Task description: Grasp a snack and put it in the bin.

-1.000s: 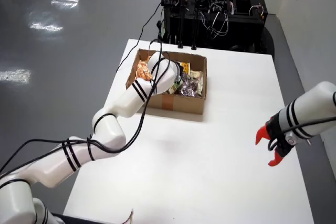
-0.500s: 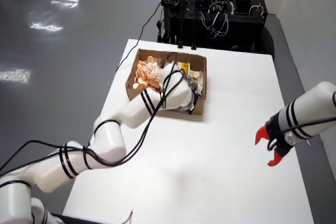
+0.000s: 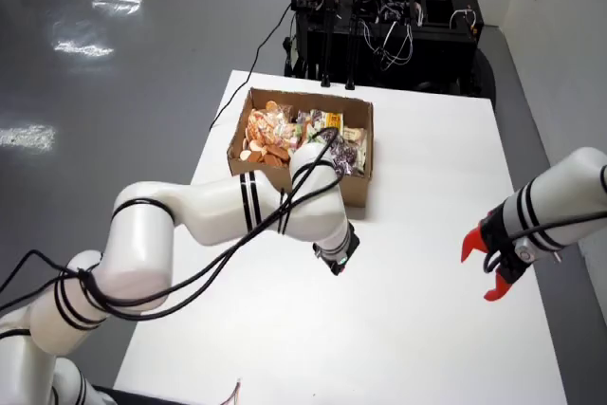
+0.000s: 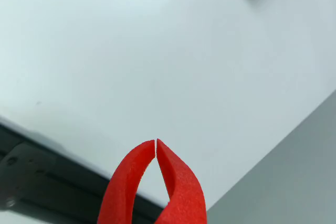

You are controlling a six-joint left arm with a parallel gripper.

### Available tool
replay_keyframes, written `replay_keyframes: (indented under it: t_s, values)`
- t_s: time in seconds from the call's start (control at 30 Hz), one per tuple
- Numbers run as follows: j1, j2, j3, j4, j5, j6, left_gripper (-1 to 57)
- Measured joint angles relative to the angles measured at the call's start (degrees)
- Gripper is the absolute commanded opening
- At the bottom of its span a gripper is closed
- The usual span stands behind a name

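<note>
A cardboard box (image 3: 285,175) stands at the back of the white table (image 3: 408,348), filled with snack packets: orange ones (image 3: 266,130) at its left, purple and yellow ones (image 3: 340,139) at its right. My working arm bends in front of the box, its wrist and gripper (image 3: 335,261) low over the table just past the box's front wall; the fingers are hidden there. In the wrist view the red fingertips (image 4: 156,141) touch with nothing between them, over bare table.
A second white arm with a red gripper (image 3: 486,267) hangs still over the table's right side. Black equipment and cables (image 3: 379,16) stand behind the table. The wrist view shows a table edge (image 4: 63,145) and grey floor beyond.
My arm has pulled back out of the box toward the front of the table and swung low in front of it. The snacks in the box are uncovered now. The right arm stayed still.
</note>
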Motion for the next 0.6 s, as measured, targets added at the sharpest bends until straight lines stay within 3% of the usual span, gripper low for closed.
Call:
replay_keyframes:
  t_s: [0.27,0.6]
  values:
    - [-6.7,-8.3,13.5,-3.5,-7.4,0.1,-0.3]
    - [-10.1,-15.4,23.0,-7.7,-10.0,5.5,-0.2]
